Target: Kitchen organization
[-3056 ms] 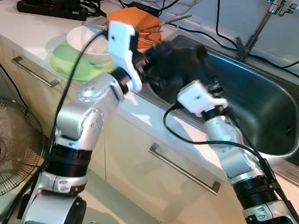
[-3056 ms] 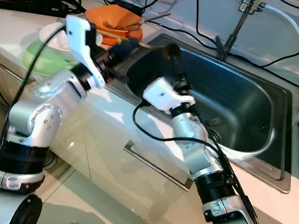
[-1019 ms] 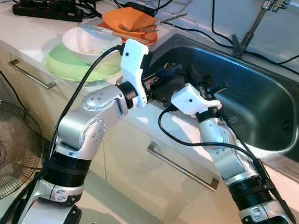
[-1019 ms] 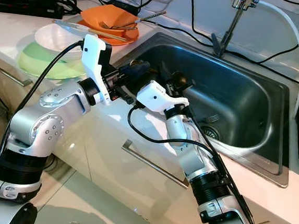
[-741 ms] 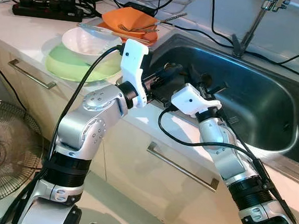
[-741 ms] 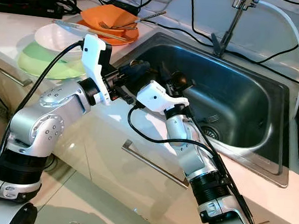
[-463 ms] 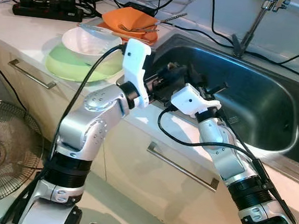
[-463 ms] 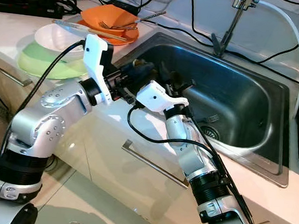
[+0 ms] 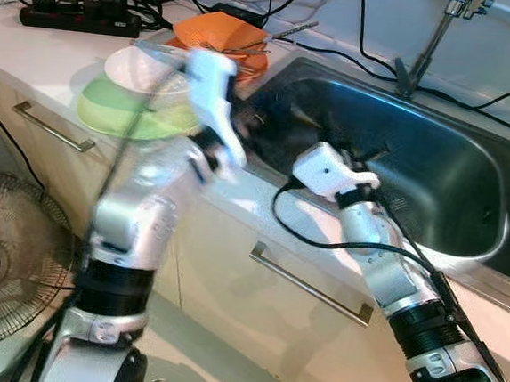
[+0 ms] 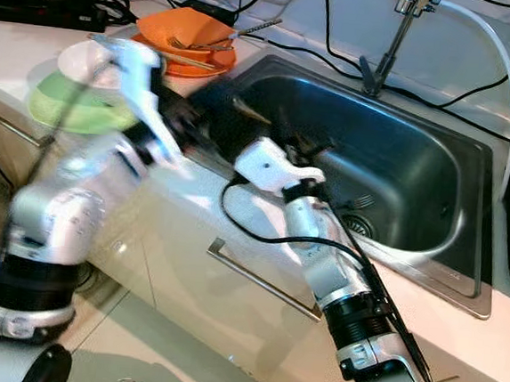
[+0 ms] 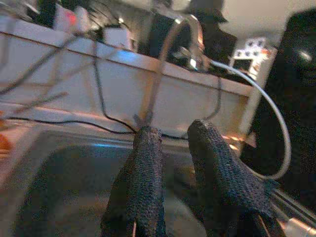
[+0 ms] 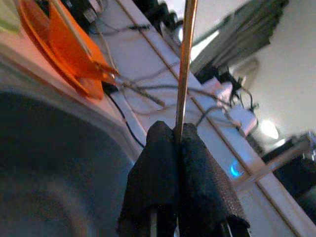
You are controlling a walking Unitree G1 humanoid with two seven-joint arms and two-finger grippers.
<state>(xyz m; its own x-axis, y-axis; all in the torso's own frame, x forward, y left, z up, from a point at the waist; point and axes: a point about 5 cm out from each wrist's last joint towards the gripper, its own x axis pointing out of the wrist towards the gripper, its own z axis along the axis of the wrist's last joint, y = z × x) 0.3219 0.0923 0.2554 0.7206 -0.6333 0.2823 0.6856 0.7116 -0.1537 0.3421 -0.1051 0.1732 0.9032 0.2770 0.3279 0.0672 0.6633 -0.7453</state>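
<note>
Left eye view, read from its left side across: a green plate sits on the white desk with a white bowl stacked in it, and just behind them an orange dish carries a fork and other cutlery beside the sink. The left arm is blurred in both eye views, so it looks to be mid-swing near the bowl and the sink's near corner; its wrist view shows the left tool with its two black fingers parted and nothing between them, pointing over the basin toward the tap. Further right, the right arm reaches over the sink's front edge, and the right wrist view shows the right tool pinched tight on a thin metal utensil, probably a chopstick or a cutlery handle, whose shaft stands straight up out of the fingers; its far end runs out of the picture, so I cannot tell which it is. My reading is that the step in hand is passing this utensil from the left arm to the right one, to put it in the sink. The next move would call for the right arm to travel right, further over the sink, lower the shaft level, and release only when it lies in the basin, while the left arm keeps out of its path.
</note>
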